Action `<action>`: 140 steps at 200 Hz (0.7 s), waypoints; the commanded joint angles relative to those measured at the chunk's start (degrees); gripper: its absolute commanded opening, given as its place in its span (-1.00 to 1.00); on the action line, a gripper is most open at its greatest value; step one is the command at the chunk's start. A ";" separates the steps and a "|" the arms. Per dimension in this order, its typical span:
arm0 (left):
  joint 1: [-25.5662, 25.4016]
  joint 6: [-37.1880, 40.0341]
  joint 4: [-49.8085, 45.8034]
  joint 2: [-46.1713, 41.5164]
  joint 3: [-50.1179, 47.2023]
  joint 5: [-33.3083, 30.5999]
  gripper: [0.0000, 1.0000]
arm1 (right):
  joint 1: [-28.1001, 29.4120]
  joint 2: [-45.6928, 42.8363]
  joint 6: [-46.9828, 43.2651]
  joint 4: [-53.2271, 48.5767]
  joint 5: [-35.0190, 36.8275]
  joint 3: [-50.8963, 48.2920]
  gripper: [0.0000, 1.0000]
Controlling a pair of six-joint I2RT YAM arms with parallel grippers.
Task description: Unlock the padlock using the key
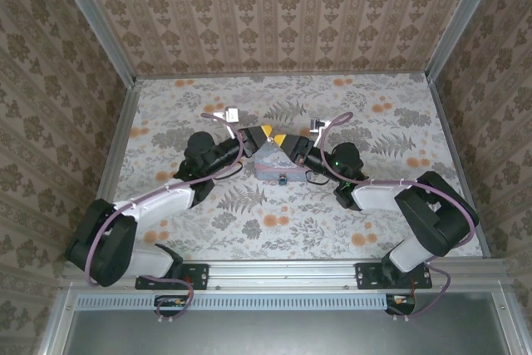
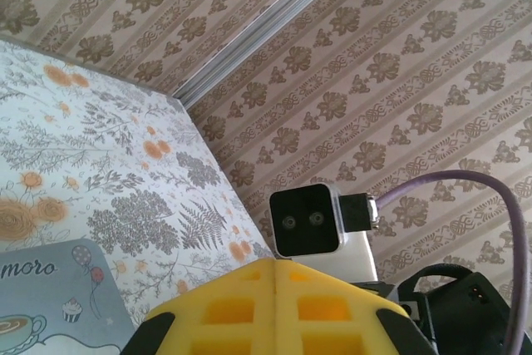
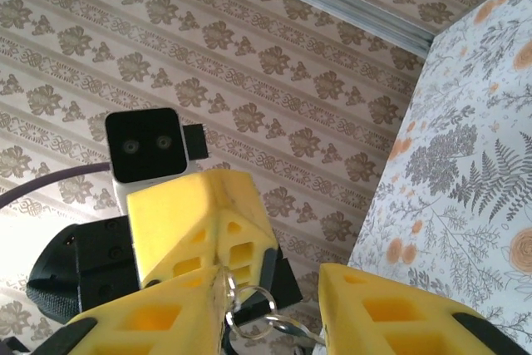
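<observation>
Both arms meet over a pale blue-and-pink tin (image 1: pixel 268 164) at mid-table. The small dark padlock (image 1: pixel 283 179) sits at the tin's near edge. My left gripper (image 1: pixel 264 131) is shut, its yellow fingers (image 2: pixel 249 309) pressed flat together. In the right wrist view a thin brownish key (image 3: pixel 218 282) sticks out of the left gripper's seam. Linked metal rings (image 3: pixel 253 309) and a silvery blade hang from it. My right gripper (image 3: pixel 270 278) faces the left one. Its jaws stand apart, one on each side of the rings, and the left pad (image 3: pixel 158 318) touches the key.
Patterned walls (image 1: pixel 274 14) enclose the floral table on three sides, with metal posts in the far corners. A corner of the tin (image 2: pixel 58 305) lies just below the left fingers. Open tabletop (image 1: pixel 274 226) lies near and far of the tin.
</observation>
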 commanded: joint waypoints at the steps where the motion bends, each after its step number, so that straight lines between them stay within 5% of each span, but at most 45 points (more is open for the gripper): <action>1: -0.33 -1.36 0.69 0.92 0.26 0.82 -1.00 | -0.19 -1.27 -0.96 2.93 -2.42 -0.43 -0.28; 140: -1.84 -1.71 1.06 3.25 1.52 0.83 -1.00 | -0.19 0.60 -0.68 2.43 -5.10 1.42 -0.51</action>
